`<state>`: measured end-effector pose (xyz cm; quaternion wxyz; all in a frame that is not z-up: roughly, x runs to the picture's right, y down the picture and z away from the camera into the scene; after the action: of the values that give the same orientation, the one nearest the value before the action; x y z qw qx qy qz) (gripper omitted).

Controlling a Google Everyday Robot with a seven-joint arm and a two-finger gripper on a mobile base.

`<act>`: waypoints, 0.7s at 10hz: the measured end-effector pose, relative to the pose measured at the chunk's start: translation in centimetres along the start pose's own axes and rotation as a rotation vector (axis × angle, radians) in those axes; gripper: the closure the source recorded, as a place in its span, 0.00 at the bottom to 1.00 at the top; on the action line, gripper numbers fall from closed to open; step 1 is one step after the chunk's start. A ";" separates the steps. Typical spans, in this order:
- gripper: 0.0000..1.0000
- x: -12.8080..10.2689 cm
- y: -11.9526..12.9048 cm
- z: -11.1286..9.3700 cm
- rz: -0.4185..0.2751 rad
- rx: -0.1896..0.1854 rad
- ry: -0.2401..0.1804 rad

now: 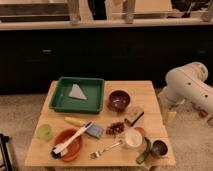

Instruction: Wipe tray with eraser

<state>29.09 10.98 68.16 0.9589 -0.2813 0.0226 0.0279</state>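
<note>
The dark-green tray (77,95) lies at the back left of the wooden table, with a grey triangular piece (77,92) inside it. The eraser (134,115), a small block with a tan top and black side, sits on the table right of centre, in front of a dark red bowl (119,100). My white arm (189,84) comes in from the right. My gripper (169,116) hangs beside the table's right edge, a little to the right of the eraser and apart from it.
An orange bowl (67,144) with a white brush stands at the front left, next to a blue-grey pad (94,131), a yellow piece (74,121) and a green cup (45,132). A fork (106,149), white cup (133,138) and metal can (159,148) stand front right. Dark cabinets run behind.
</note>
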 end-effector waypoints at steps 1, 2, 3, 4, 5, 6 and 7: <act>0.20 0.0 0.0 0.0 0.000 0.000 0.000; 0.20 0.0 0.0 0.0 0.000 0.000 0.000; 0.20 0.0 0.0 0.0 0.000 0.000 0.000; 0.20 0.0 0.0 0.0 0.000 0.000 0.000; 0.20 0.0 0.0 0.1 -0.002 0.000 0.001; 0.20 -0.4 0.2 0.5 -0.035 0.004 0.012; 0.20 -1.4 0.3 1.0 -0.081 0.004 0.014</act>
<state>27.73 11.67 68.91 0.9597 -0.2802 0.0180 -0.0131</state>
